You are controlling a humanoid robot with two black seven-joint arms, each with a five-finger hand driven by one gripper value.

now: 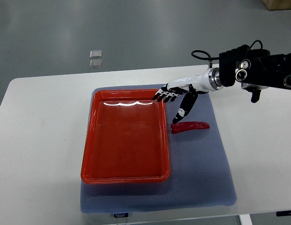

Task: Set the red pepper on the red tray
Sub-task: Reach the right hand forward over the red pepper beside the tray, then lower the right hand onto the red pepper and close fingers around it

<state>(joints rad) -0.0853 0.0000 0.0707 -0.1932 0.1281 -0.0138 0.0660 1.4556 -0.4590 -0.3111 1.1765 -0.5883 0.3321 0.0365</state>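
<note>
A long red pepper (pixel 191 126) lies on the blue-grey mat (pixel 202 178), just right of the red tray (pixel 124 178). The tray holds nothing. My right hand (pixel 172 100) comes in from the right edge and hovers over the tray's far right corner, above and left of the pepper. Its fingers (pixel 165 95) are stretched out toward the tray and its thumb (pixel 183 110) points down toward the pepper's left end. The hand holds nothing. The left arm is out of the picture.
The mat lies on a white table (pixel 37 154) whose front edge runs along the bottom of the picture. Two small clear squares (pixel 95 58) lie on the grey floor beyond the table's far edge.
</note>
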